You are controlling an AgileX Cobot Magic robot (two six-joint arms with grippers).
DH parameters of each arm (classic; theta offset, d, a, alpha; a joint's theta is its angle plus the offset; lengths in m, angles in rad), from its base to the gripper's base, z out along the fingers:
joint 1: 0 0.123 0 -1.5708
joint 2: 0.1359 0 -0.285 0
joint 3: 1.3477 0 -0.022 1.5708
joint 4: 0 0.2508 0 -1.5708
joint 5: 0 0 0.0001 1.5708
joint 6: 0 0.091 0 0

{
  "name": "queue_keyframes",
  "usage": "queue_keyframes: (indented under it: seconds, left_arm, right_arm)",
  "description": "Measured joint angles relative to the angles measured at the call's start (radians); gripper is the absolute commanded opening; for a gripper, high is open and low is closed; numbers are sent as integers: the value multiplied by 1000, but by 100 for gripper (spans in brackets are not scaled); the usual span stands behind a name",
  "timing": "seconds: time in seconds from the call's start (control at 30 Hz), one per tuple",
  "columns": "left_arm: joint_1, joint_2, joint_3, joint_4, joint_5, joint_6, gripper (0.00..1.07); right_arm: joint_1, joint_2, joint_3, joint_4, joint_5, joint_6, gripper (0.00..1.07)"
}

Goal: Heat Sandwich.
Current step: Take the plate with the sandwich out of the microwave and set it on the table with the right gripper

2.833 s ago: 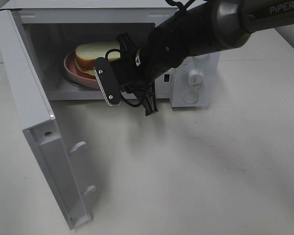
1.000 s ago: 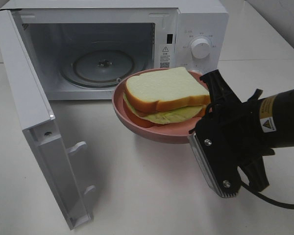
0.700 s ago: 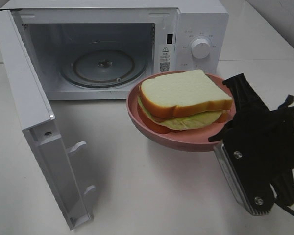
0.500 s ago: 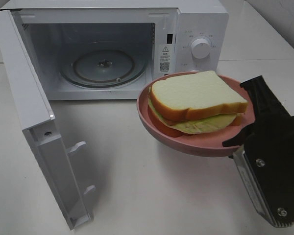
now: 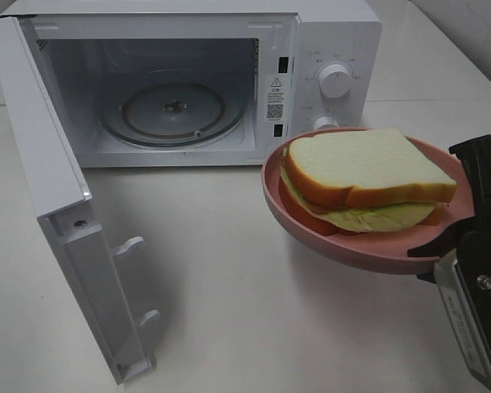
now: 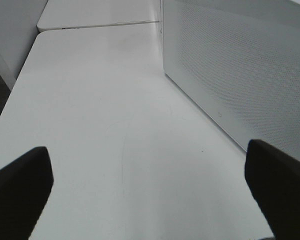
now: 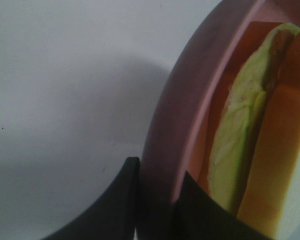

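One sandwich lies flat on the pink plate, long axis left-right, right of the open microwave; right gripper pinches the plate's rim; left gripper gapes.

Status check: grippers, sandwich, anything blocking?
Right gripper shut on pink plate rim; left gripper open, empty. Sandwich on plate, held above table, outside microwave. Door open; nothing in the way.
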Motion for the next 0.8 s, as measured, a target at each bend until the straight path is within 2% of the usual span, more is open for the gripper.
queue_keyframes:
  seconds: [0.2,0.5,0.8]
  left_arm:
    - [0,0,0,0,0,0,104]
    - [0,0,0,0,0,0,104]
    - [0,0,0,0,0,0,104]
  right_arm:
    - [0,0,1,-79,12,114,1]
    - [0,0,1,-343,118,449,1]
    - [0,0,1,-455,247,733,2]
